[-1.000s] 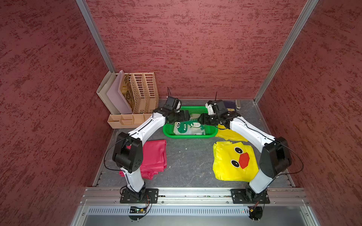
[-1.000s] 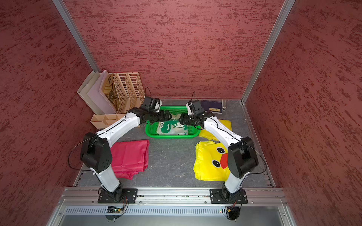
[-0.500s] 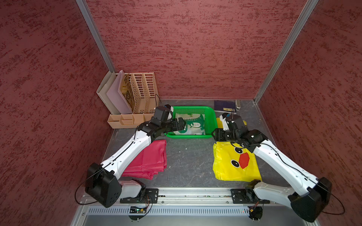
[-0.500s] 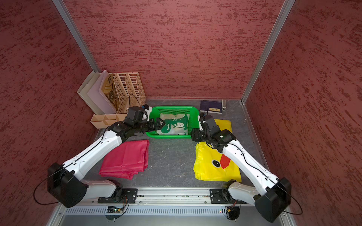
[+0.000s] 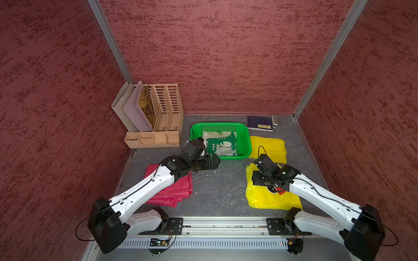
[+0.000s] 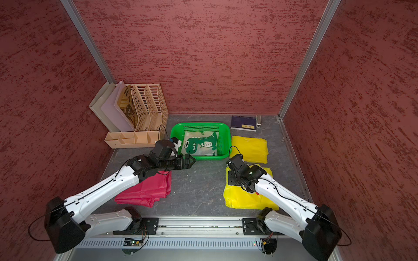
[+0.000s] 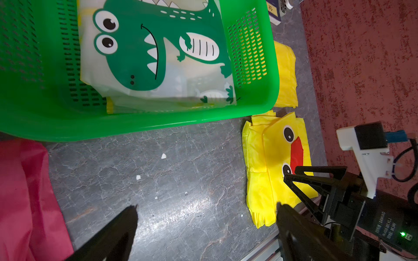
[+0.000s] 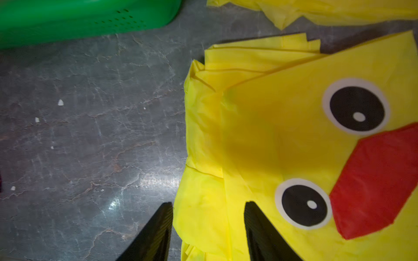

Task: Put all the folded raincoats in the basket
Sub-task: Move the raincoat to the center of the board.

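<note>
**Figure.** Folded raincoat (image 7: 147,56), translucent with a green dinosaur print, lies flat inside the green basket (image 7: 135,122). Left fingers (image 7: 117,232) are spread wide and empty above the bare tabletop (image 7: 181,169), just beside the basket's near rim. Right fingers (image 8: 153,232) stand partly apart, gripping nothing, over the edge of a yellow duck-face raincoat (image 8: 271,135). The motor housing (image 7: 382,222) behind the right fingers carries a label with the word "DAMIAO". The yellow label on the dark book (image 5: 259,123) is too small to read.

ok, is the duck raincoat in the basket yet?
No, the duck raincoat lies on the table outside the basket, which holds only the dinosaur raincoat.
</note>
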Robot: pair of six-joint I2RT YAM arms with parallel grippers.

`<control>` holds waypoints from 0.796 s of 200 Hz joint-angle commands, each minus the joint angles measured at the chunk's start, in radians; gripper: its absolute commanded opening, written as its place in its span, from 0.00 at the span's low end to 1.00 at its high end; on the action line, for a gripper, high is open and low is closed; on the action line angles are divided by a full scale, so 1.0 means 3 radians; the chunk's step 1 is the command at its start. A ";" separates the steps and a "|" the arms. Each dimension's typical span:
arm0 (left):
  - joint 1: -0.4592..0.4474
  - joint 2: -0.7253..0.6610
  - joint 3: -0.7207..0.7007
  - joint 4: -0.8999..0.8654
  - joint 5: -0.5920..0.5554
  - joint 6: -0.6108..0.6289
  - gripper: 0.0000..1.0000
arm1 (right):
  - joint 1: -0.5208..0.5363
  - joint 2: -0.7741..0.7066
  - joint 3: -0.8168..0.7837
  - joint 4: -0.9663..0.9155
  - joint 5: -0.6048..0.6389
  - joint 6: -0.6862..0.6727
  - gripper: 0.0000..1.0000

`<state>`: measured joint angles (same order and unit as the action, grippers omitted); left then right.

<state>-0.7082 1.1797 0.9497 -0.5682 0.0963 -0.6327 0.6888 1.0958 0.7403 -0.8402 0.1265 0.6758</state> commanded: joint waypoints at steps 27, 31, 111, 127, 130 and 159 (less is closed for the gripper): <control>-0.0116 -0.0028 -0.0105 0.0106 -0.0127 -0.0121 1.00 | 0.0161 0.0275 -0.0225 0.0206 0.0147 0.0326 0.57; -0.0124 -0.0031 -0.0116 0.0114 -0.0127 -0.0122 1.00 | 0.0177 0.0318 -0.0232 0.0236 0.0144 0.0336 0.57; -0.0174 -0.0030 -0.0240 0.0143 -0.0186 -0.0146 1.00 | 0.0747 0.1050 -0.0163 0.0778 -0.0035 0.0760 0.57; -0.0178 -0.0055 -0.0275 0.0142 -0.0192 -0.0149 1.00 | 0.0879 0.1184 -0.0045 0.0780 -0.0024 0.0796 0.57; -0.0180 -0.0060 -0.0283 0.0142 -0.0189 -0.0148 1.00 | 0.0900 0.1184 -0.0015 0.0765 -0.0014 0.0798 0.57; -0.0180 -0.0110 -0.0333 0.0133 -0.0188 -0.0137 1.00 | 0.1002 0.1219 0.0280 0.0394 0.0230 0.0815 0.57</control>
<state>-0.7559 1.1732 0.8627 -0.5385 0.0525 -0.6693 0.9665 1.4769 0.7597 -0.6716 0.1440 0.8871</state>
